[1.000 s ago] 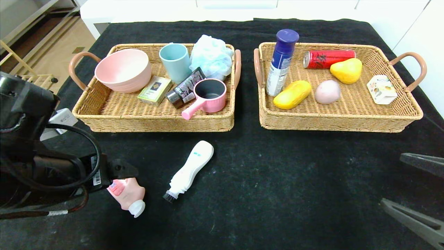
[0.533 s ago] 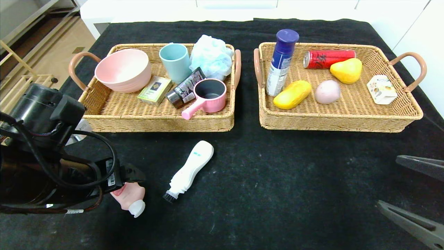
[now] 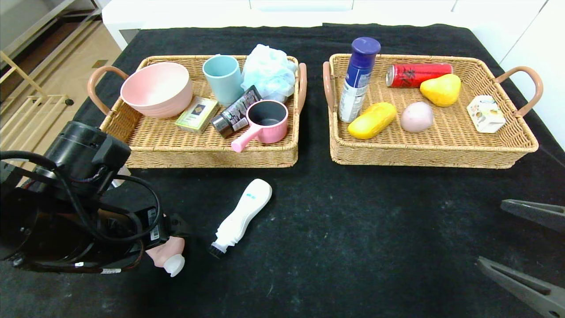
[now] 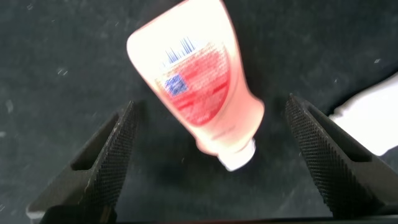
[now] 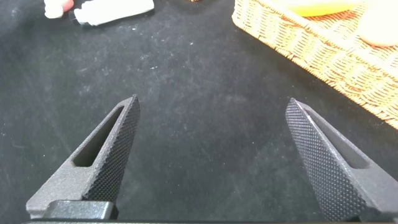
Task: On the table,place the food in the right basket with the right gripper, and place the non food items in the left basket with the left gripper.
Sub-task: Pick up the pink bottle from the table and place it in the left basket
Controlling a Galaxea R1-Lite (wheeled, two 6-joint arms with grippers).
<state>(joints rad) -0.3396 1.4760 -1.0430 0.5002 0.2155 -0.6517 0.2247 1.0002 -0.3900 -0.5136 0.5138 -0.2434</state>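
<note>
A pink bottle with a white cap (image 3: 170, 258) lies on the black table (image 3: 353, 221) at the front left. My left gripper (image 4: 210, 104) is open right above it, one finger on each side, not touching; the bottle (image 4: 199, 93) lies between them with room on both sides. A white brush-tipped bottle (image 3: 242, 216) lies beside it. The pink saucepan (image 3: 267, 121) sits in the left basket (image 3: 198, 160). The yellow fruit (image 3: 372, 120), grey-pink lump (image 3: 416, 117) and blue-capped can (image 3: 358, 79) are in the right basket (image 3: 432, 160). My right gripper (image 3: 491, 233) is open and empty at the front right.
The left basket also holds a pink bowl (image 3: 156, 90), a teal cup (image 3: 223, 78), a blue sponge (image 3: 268, 70), a small box and a dark tube. The right basket also holds a red can (image 3: 419, 74), a yellow pear (image 3: 440, 89) and a white carton (image 3: 485, 114).
My left arm has moved forward and down over the pink bottle and now hides more of it. The right gripper has barely shifted.
</note>
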